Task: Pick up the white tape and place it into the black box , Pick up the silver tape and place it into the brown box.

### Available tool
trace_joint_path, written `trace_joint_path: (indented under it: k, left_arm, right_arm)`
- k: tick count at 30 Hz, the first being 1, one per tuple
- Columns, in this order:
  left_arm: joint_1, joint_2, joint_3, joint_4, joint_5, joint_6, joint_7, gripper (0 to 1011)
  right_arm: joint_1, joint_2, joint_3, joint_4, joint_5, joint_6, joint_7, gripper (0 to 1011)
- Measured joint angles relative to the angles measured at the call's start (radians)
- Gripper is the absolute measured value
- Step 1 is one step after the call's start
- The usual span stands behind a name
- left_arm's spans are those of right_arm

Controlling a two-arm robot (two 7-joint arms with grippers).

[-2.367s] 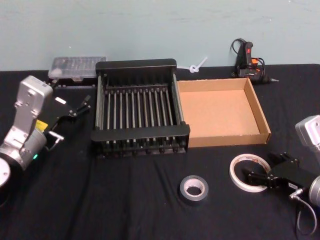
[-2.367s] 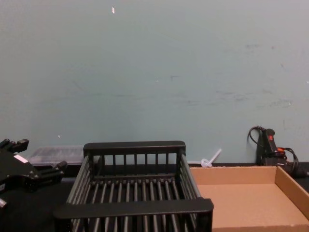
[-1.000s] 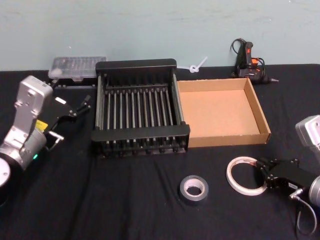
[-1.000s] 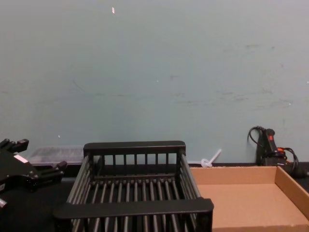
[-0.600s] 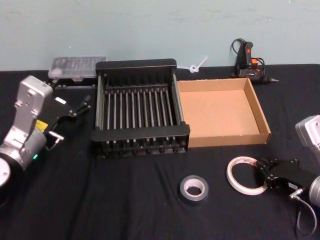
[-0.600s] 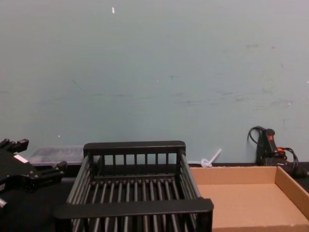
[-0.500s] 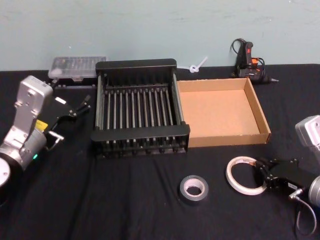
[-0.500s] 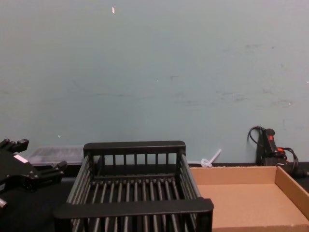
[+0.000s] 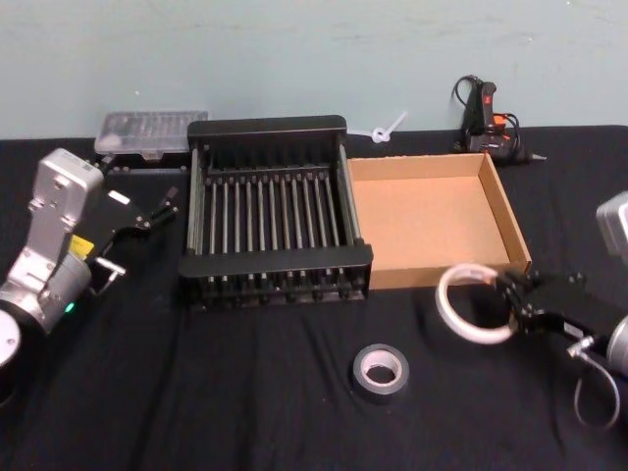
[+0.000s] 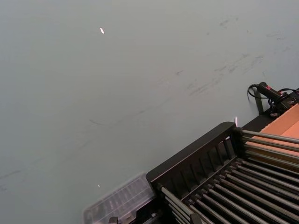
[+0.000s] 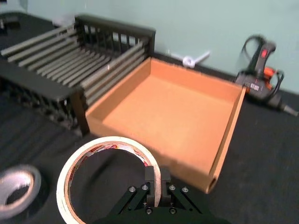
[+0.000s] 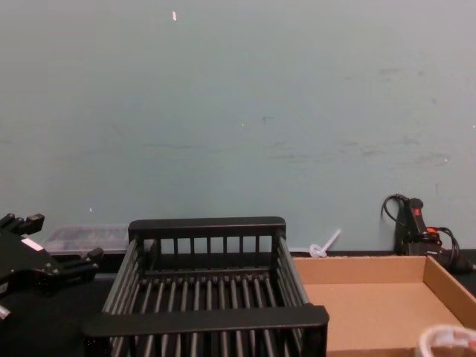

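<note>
R gripper (image 9: 517, 299) clamped on white tape (image 9: 473, 302) rim — roll tilted, seemingly off the table, at brown box's (image 9: 510, 211) 6 o'clock wall; L gripper (image 9: 147, 218) w/ fingers apart, parked at black box's (image 9: 270, 128) 9 o'clock.

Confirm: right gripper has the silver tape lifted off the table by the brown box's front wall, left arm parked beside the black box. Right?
Not quite. The right gripper holds the white tape, not the silver tape, which lies on the table; the head view and right wrist view both show it. The rest stands: the roll is lifted by the brown box front wall, and the left gripper is parked beside the black box.
</note>
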Motion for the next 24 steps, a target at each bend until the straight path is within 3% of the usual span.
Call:
trace_joint_path:
  k: [10,24]
  left_arm:
    - [0.0,0.0,0.0,0.0,0.0,0.0,0.0,1001]
    - [0.0,0.0,0.0,0.0,0.0,0.0,0.0,1001]
  right_arm:
    - [0.101,-0.037,-0.032,0.018,-0.018,-0.01,-0.012,80]
    - [0.288,-0.132,-0.129,0.133,-0.077,-0.038,-0.001,80]
